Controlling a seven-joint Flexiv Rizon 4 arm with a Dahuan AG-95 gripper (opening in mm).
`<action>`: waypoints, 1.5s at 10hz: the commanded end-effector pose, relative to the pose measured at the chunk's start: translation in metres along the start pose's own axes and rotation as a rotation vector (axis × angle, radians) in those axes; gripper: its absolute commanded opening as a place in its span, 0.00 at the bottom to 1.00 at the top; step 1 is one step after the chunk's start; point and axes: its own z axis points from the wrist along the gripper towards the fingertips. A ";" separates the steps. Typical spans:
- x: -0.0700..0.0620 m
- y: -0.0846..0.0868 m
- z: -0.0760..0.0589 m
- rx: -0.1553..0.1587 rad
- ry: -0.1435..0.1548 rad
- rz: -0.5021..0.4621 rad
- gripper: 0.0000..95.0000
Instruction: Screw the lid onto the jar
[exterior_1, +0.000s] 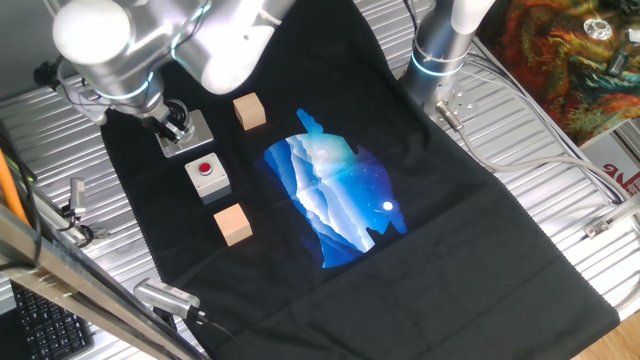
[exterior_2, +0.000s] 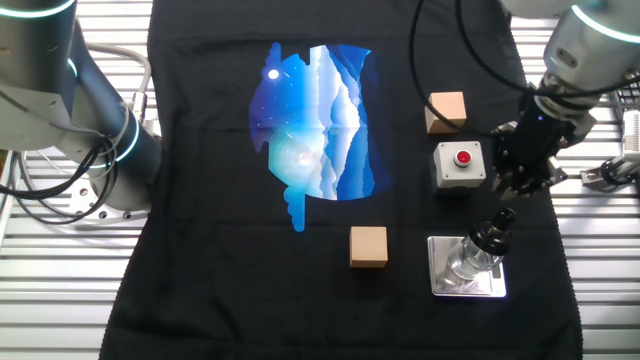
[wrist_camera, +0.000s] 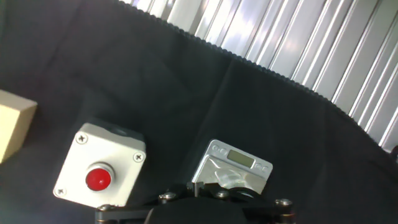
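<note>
The jar is a small clear cylinder on a grey square base plate at the cloth's edge. The black lid sits on top of the jar. My gripper hovers just above and behind the lid, apart from it, with its dark fingers nearly closed and nothing between them. In one fixed view the gripper stands over the base plate and partly hides the jar. The hand view shows the base plate and a bit of the clear jar; my fingertips are hidden there.
A grey box with a red button stands right next to the jar. One wooden cube lies beyond the box, another beside the jar. A black cloth with a blue print covers the table. A second arm's base stands off the cloth.
</note>
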 end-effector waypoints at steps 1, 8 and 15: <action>0.001 0.000 0.000 0.026 0.015 -0.053 0.60; 0.007 -0.012 0.002 0.055 0.028 -0.124 0.60; 0.015 -0.024 0.001 0.055 0.027 -0.134 0.40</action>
